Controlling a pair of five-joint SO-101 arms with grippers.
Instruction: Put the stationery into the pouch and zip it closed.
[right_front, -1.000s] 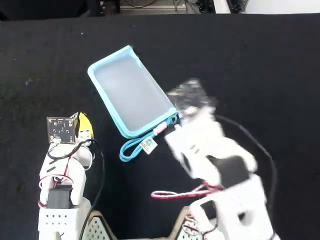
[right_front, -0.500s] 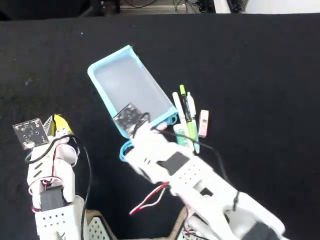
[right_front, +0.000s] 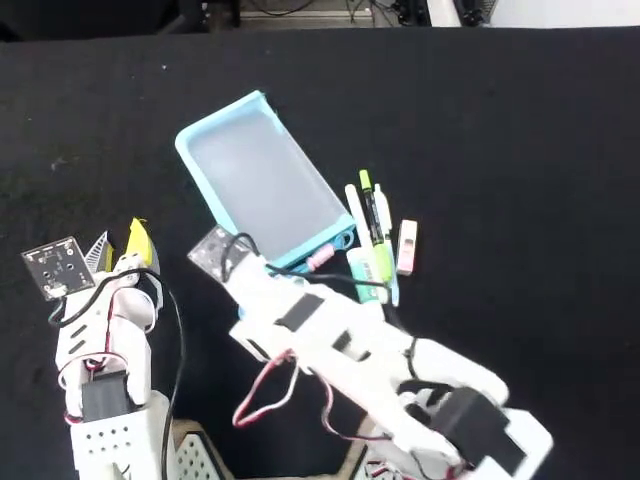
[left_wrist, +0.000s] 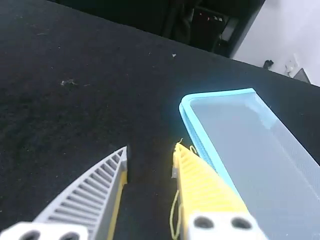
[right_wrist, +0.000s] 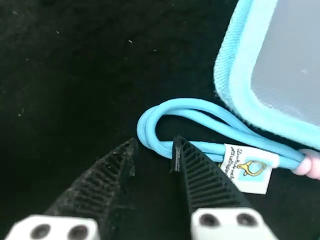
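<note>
1. My left tool (right_front: 120, 245) had shifted a little away from the pouch, and its fingers had opened. It hung released, with nothing between its fingers, well to the left of the pouch (right_front: 265, 185).
2. My right arm had swung leftward across the pouch's near end. This brought my right tool (right_wrist: 153, 150) down at the strap loop (right_wrist: 144, 129). Its fingers were spread and held nothing. One fingertip may have brushed the cord, but I could not tell for sure.
3. The pouch lay flat and looked to hold nothing. Its pink zip pull (right_front: 320, 257) sat at the near end.
4. That swing had uncovered the stationery: a bundle of pens (right_front: 372, 235) and a small white stick (right_front: 407, 247). They lay on the worktop just right of the pouch, outside it. I judged that packing had not begun and that I was going for the strap to steady the pouch.
5. The worktop (right_front: 520, 150) was a black cloth. Beyond its far edge were dark equipment, cables and a pale wall (left_wrist: 295, 35).
</note>
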